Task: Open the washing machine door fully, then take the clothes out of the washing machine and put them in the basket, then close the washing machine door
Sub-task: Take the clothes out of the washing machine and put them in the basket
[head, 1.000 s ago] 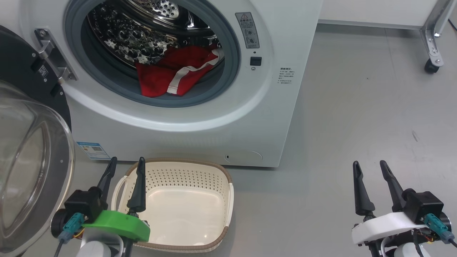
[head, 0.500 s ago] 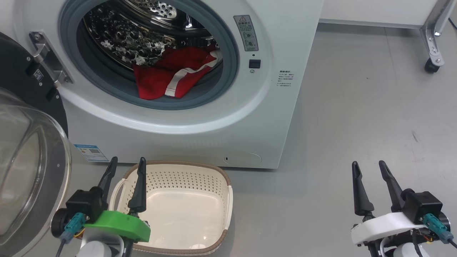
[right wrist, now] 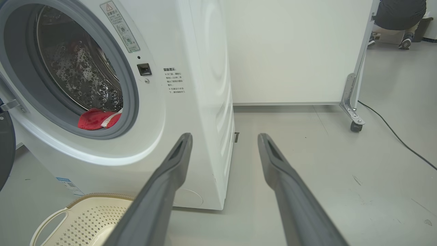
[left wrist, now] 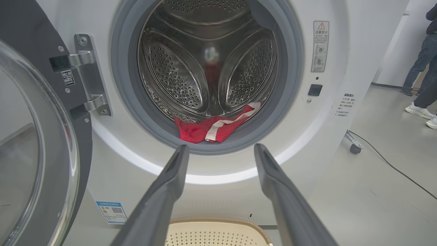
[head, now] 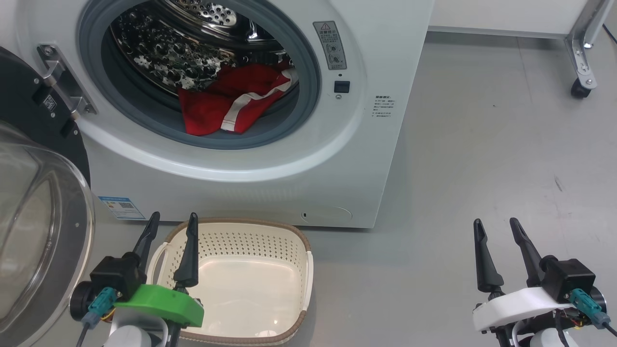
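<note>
**Head view, with both wrist views.** The washing machine spans ten to one o'clock, and I see its round mouth uncovered, with the grey rubber ring framing the dimpled steel drum. The washing machine door stands swung out on its metal hinge at nine o'clock, its glass bowl bulging toward my camera. The grey floor fills two to five o'clock.

The basket stands upright on the floor at six to seven o'clock, just in front of the machine's base, with its pale bottom showing. The clothes lie inside the drum at eleven o'clock. They are heaped low at the front against the rubber ring, with a white trim band crossing the red fabric. In the left wrist view they sit at six o'clock of the drum mouth.

The left gripper hangs at seven o'clock with its jaws spread wide and holding nothing. One finger overlaps the basket's far rim, and I cannot tell whether they touch. The right gripper hangs at five o'clock over bare floor, well apart from basket and machine, its jaws likewise spread and holding nothing.

A small blue label marks the machine's lower corner at eight o'clock. A person's legs show at three o'clock in the left wrist view.
</note>
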